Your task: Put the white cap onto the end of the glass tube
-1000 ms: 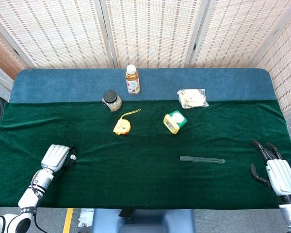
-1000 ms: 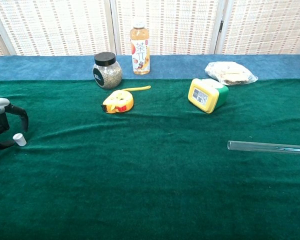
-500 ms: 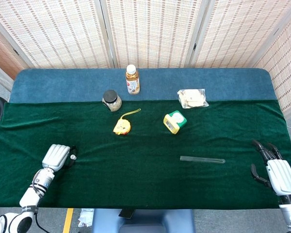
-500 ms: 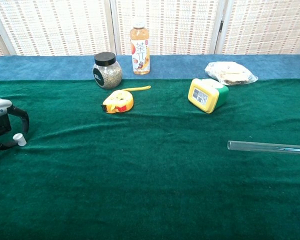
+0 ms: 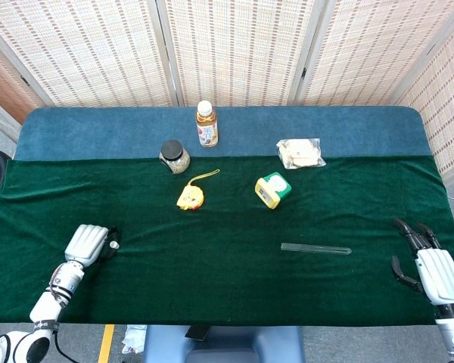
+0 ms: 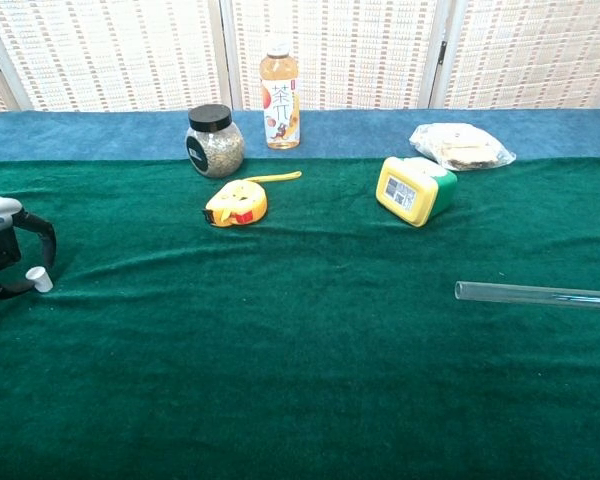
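The small white cap [image 6: 42, 279] sits low over the green cloth at the far left, between the thumb tip and a curled finger of my left hand [image 6: 2, 250]; the hand pinches it. In the head view the cap [image 5: 115, 244] shows at the right side of the left hand [image 5: 87, 243]. The glass tube [image 5: 315, 248] lies flat on the cloth right of centre, and its open end [image 6: 461, 291] points left. My right hand [image 5: 433, 268] rests at the table's right front corner with its fingers apart, holding nothing, well right of the tube.
Across the back stand a tea bottle [image 5: 206, 125], a black-lidded jar [image 5: 173, 156] and a plastic bag of food [image 5: 300, 153]. A yellow tape measure [image 5: 190, 196] and a yellow-green box [image 5: 272, 189] lie mid-table. The green cloth [image 5: 212, 265] covers the front.
The left hand has shifted very slightly with the cap at its fingertips. The right hand has stayed where it was. The tube has not moved.
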Available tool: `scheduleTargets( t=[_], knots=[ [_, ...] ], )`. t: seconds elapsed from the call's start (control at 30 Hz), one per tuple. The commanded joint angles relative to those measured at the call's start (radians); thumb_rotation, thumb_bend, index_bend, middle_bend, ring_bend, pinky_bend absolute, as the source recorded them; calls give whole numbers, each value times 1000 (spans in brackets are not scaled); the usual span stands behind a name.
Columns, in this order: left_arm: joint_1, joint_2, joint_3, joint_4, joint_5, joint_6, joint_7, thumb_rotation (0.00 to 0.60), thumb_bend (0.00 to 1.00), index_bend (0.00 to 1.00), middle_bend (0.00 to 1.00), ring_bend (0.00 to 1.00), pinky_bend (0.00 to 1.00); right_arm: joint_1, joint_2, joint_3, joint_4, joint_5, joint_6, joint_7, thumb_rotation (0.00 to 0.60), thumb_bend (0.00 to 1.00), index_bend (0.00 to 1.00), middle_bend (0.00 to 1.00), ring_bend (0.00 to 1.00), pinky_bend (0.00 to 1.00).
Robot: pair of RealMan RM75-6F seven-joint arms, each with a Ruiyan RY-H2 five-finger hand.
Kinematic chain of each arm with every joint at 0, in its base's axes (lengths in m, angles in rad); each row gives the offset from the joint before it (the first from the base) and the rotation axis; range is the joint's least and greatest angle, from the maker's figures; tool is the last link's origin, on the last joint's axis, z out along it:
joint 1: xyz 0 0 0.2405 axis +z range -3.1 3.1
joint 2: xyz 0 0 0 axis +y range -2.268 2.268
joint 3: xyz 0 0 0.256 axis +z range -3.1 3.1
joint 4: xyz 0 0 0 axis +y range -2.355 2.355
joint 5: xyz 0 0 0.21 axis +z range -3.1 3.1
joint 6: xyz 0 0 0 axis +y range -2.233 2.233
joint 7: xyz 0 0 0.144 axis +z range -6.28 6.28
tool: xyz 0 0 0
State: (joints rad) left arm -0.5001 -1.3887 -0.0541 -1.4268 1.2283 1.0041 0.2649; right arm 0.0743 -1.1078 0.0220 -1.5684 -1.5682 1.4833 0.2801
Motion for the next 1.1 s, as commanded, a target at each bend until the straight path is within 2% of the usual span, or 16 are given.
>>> scheduleTargets(
  t=[0.03, 0.4, 0.67, 0.83, 0.93, 1.03, 1.1],
  knots=[
    [0, -2, 0, 1, 1, 0, -2, 600, 402, 512, 987, 865, 804, -1, 0, 0, 0, 0, 1, 0, 600, 607, 64, 213, 244, 74],
    [2, -3, -4, 15, 11, 4, -33, 600, 471, 545, 996, 870, 804, 0, 4, 0, -9, -3, 1, -8, 600, 607, 65, 214, 246, 74],
    [18, 49, -21, -40, 49, 34, -157, 600, 499, 547, 999, 873, 804, 34, 8, 2, -59, -15, -46, -101, 600, 608, 69, 257, 284, 113],
    [35, 82, -16, -82, 104, 80, -208, 600, 502, 546, 999, 874, 805, 81, 14, 17, -142, 30, -135, -222, 600, 589, 69, 346, 384, 326],
    [43, 97, -8, -105, 129, 98, -215, 600, 502, 546, 1000, 875, 804, 115, 12, 32, -183, 85, -203, -299, 600, 483, 76, 439, 558, 522],
    [48, 107, -1, -122, 143, 106, -217, 600, 502, 545, 999, 874, 805, 144, -13, 45, -197, 127, -247, -361, 600, 385, 112, 595, 772, 732],
    [51, 110, 4, -127, 149, 107, -217, 600, 502, 545, 1000, 875, 805, 158, -33, 49, -198, 152, -270, -392, 600, 363, 166, 717, 881, 867]
  ],
)
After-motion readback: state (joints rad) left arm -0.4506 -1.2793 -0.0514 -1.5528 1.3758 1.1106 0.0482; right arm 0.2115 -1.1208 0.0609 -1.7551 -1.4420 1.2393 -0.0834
